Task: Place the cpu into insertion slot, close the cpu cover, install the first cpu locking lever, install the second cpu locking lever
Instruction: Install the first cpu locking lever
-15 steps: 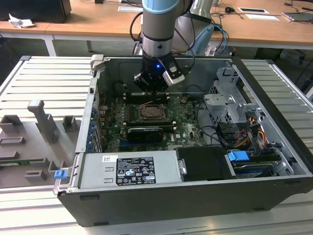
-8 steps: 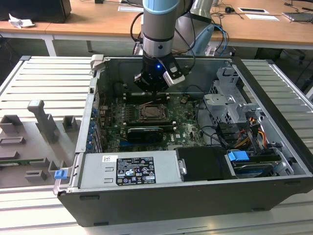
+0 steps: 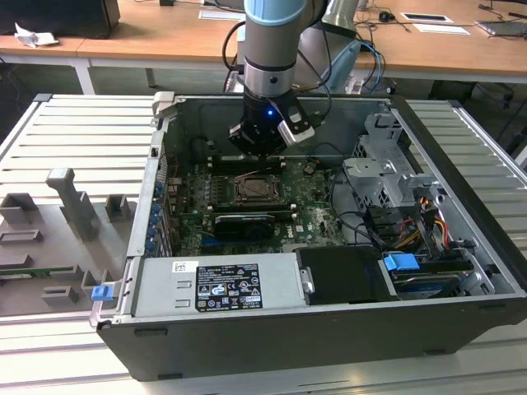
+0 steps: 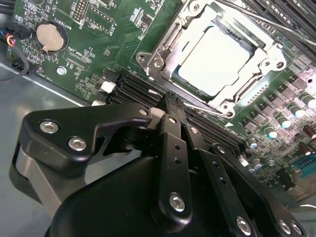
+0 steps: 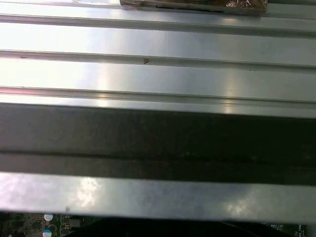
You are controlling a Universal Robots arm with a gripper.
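In the second wrist view the cpu [image 4: 217, 59] lies flat in the insertion slot [image 4: 148, 61], its pale metal top showing through the window of the cpu cover [image 4: 249, 94]. The silvery cover frame lies down around the chip. A thin wire lever [image 4: 210, 109] runs along the socket's near edge, and another [image 4: 276, 27] along the far edge; whether they are latched I cannot tell. My gripper [image 4: 170, 101] is shut with nothing in it, tips over the black memory slots [image 4: 140, 91] beside the socket. In the exterior view the gripper [image 3: 260, 153] hangs just behind the socket [image 3: 257, 191].
The green motherboard [image 3: 313, 197] sits inside an open black computer case [image 3: 461, 197]. A silver power supply [image 3: 218, 284] fills the front, a drive cage [image 3: 387, 177] and cables [image 3: 420, 222] the exterior view's right. Grey fixtures [image 3: 70, 206] stand on the ribbed table.
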